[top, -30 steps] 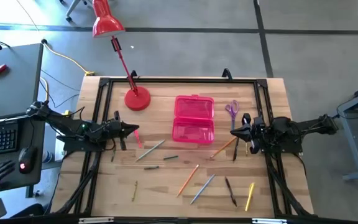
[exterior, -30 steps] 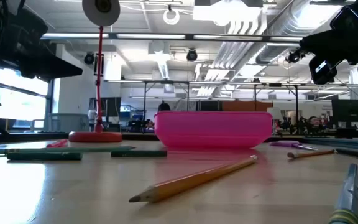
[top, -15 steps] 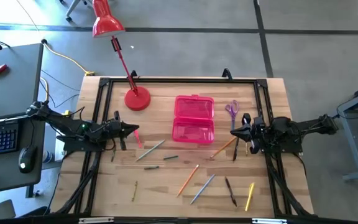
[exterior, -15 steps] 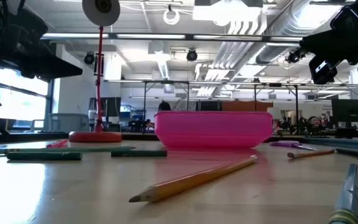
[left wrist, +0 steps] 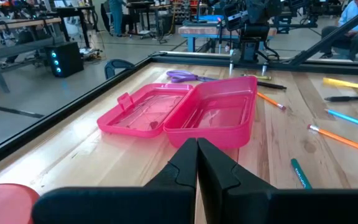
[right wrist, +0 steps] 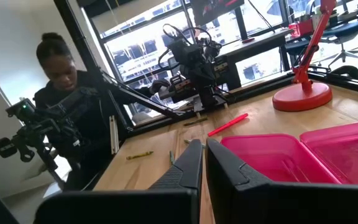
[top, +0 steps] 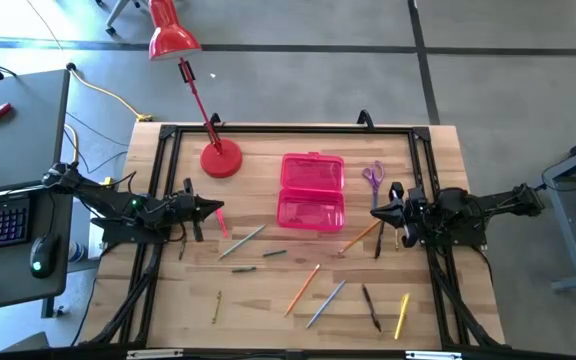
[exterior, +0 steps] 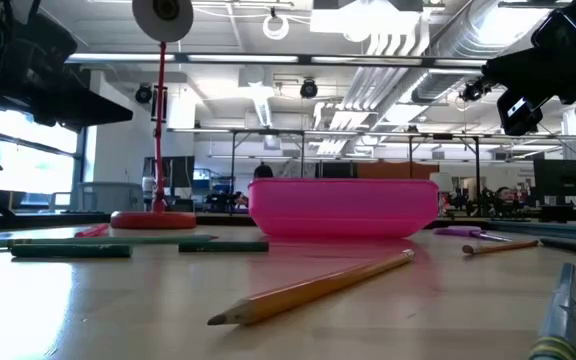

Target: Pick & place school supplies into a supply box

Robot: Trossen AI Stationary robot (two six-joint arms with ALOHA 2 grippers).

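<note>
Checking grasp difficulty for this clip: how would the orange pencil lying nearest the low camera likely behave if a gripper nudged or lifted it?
The orange pencil looks thin, straight and rigid, so it probably stays stiff when lifted. It lies flat on the smooth wooden table, so a sideways nudge would likely roll or skid it. It looks light, and its slimness leaves little to grasp.

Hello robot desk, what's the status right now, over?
Left claw and right claw shut, empty, flanking the pink case. Case open, nothing inside. Pencils scattered on table. Path clear.
</note>
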